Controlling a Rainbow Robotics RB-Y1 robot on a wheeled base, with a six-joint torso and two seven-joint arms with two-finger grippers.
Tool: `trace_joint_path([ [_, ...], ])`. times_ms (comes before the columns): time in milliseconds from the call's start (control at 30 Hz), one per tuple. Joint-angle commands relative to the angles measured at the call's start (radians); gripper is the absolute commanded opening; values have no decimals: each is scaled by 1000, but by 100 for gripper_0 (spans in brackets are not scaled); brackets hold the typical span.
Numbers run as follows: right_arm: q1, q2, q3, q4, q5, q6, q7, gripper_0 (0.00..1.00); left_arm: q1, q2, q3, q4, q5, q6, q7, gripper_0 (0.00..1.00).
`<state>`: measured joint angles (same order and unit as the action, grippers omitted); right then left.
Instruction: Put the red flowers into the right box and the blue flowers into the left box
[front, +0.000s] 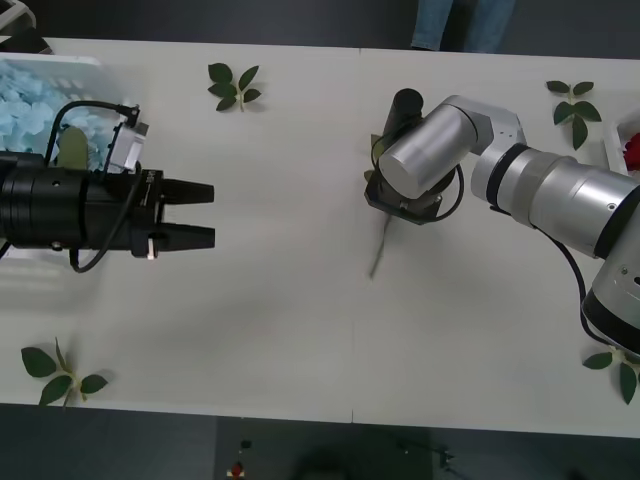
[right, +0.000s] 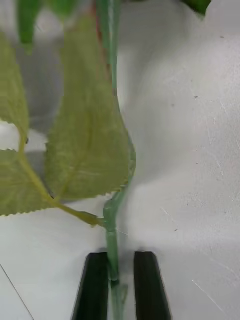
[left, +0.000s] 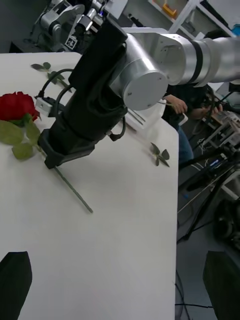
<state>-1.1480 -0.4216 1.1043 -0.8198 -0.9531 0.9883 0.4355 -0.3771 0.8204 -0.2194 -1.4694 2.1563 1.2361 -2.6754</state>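
A red flower (left: 17, 106) lies on the white table, its bloom beside its leaves (right: 85, 135). Its thin green stem (front: 378, 250) runs out from under my right gripper (front: 395, 205). The right gripper (right: 116, 285) points down at mid-table, its black fingers (right: 95, 287) closing on the stem (right: 114, 240). My left gripper (front: 195, 213) hovers open at the table's left, holding nothing. Behind it stands the left box (front: 85, 66) with blue flowers (front: 30, 100) inside. The right box (front: 612, 150) shows at the far right edge with a red bloom (front: 632, 150) in it.
Loose green leaf sprigs lie at the back middle (front: 235, 85), back right (front: 572, 105), front left (front: 60, 372) and front right (front: 615, 368). The table's front edge (front: 300, 415) is near. A person stands beyond the far edge.
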Motion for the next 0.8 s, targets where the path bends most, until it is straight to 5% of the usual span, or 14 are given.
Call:
trace_joint_path([
  [33, -42, 6, -9, 1, 0, -2, -49, 0, -25, 106, -52, -81, 108, -75, -30, 100],
  [367, -41, -3, -9, 2, -15, -56, -55, 0, 139, 233, -69, -477, 149, -449, -30, 100],
  [600, -41, -77, -44, -53, -93, -175, -35, 0, 216, 306, -71, -609, 162, -544, -30, 100],
  [800, -41, -174, -72, -159, -173, -240, -3, 0, 282, 355, -69, -698, 119, -774, -18, 100],
])
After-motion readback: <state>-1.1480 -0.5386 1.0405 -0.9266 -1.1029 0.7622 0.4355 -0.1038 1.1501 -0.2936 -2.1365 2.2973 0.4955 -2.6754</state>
